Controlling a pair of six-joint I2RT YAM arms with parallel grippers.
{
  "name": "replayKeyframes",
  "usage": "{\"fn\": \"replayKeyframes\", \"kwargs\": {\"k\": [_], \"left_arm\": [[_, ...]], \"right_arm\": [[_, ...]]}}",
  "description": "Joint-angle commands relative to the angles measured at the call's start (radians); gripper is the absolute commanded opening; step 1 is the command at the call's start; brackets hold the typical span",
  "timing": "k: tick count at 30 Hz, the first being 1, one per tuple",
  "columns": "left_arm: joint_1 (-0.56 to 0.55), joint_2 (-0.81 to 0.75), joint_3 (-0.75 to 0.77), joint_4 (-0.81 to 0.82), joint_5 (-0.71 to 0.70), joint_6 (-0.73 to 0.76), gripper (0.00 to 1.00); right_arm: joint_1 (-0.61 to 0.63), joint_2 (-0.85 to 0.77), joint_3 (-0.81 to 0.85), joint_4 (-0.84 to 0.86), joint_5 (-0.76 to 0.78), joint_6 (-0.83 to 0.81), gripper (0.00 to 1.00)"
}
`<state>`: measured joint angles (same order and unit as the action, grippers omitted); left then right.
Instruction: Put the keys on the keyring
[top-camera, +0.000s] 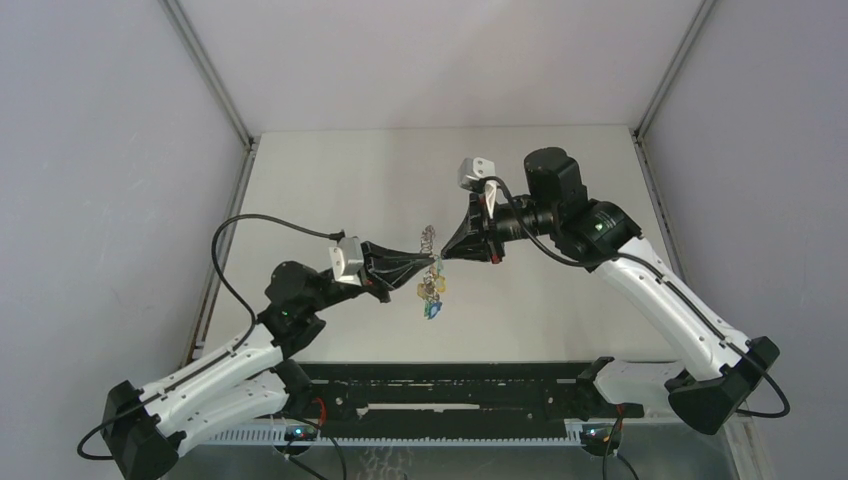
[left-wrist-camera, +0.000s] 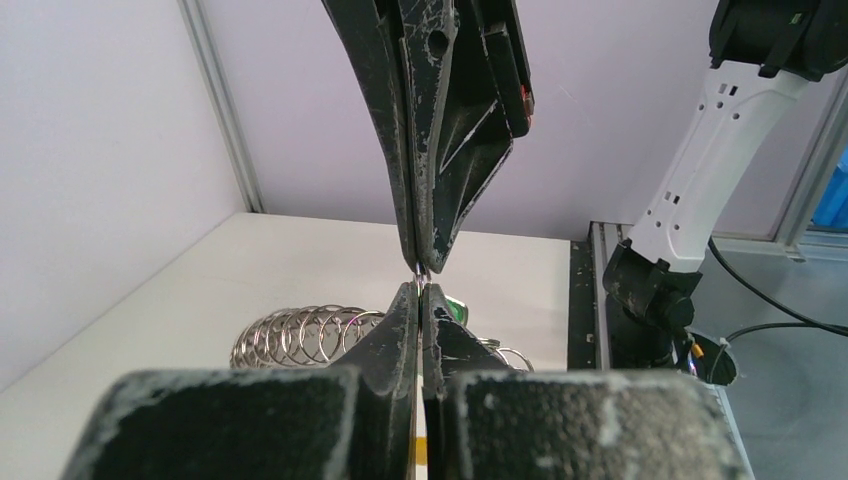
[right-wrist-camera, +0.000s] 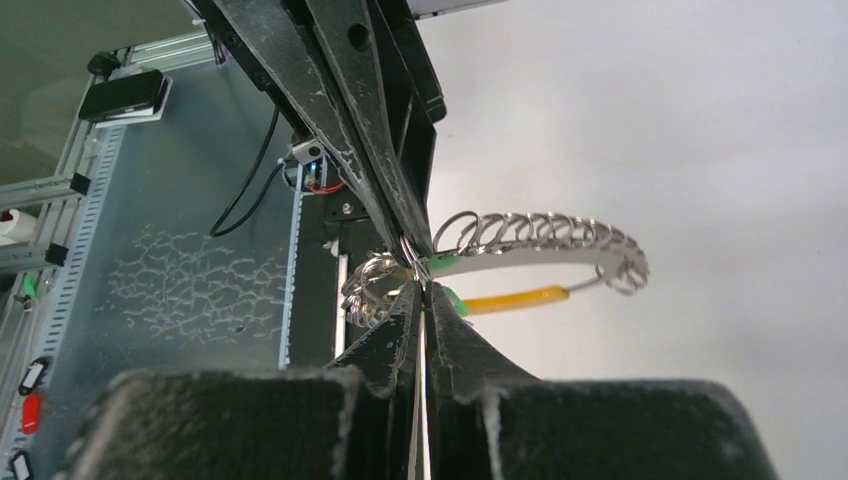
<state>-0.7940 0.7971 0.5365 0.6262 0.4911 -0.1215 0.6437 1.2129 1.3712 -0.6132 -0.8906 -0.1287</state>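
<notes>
The left pincer (left-wrist-camera: 418, 296), a black two-finger gripper with scuffed pads, is closed to a hairline. Its tips nip a thin wire of the keyring (right-wrist-camera: 545, 228), a silvery chain of small metal rings bent into a loop. The right pincer (right-wrist-camera: 421, 296), black likewise, is closed just as tight and meets it tip to tip on the same bundle. Which ring each one holds is too small to tell. From that pinch the chain arcs away to one side, with a key's yellow-orange plastic head close beside it. The tiny keys (top-camera: 433, 306), with yellow-orange, green and blue plastic heads, hang in a cluster just below the tips. The whole bundle is held in the air over the middle of the pale white desk (top-camera: 330, 190), a little nearer its near edge than its far edge.
</notes>
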Motion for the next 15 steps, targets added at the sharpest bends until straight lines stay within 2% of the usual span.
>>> {"fn": "replayKeyframes", "kwargs": {"k": [1, 5, 11, 15], "left_arm": [[0.001, -0.039, 0.002, 0.135, -0.038, -0.014, 0.00], [0.001, -0.042, -0.004, 0.147, -0.040, -0.020, 0.00], [0.001, -0.041, -0.006, 0.150, -0.033, -0.026, 0.00], [0.000, -0.036, -0.007, 0.149, -0.023, -0.035, 0.00]], "right_arm": [[-0.012, 0.003, 0.059, -0.066, 0.059, 0.030, 0.00], [-0.012, 0.010, 0.073, -0.090, 0.094, 0.037, 0.00], [-0.010, -0.011, 0.058, -0.066, 0.047, -0.017, 0.00], [-0.009, -0.059, 0.028, 0.002, 0.000, -0.063, 0.18]]}}
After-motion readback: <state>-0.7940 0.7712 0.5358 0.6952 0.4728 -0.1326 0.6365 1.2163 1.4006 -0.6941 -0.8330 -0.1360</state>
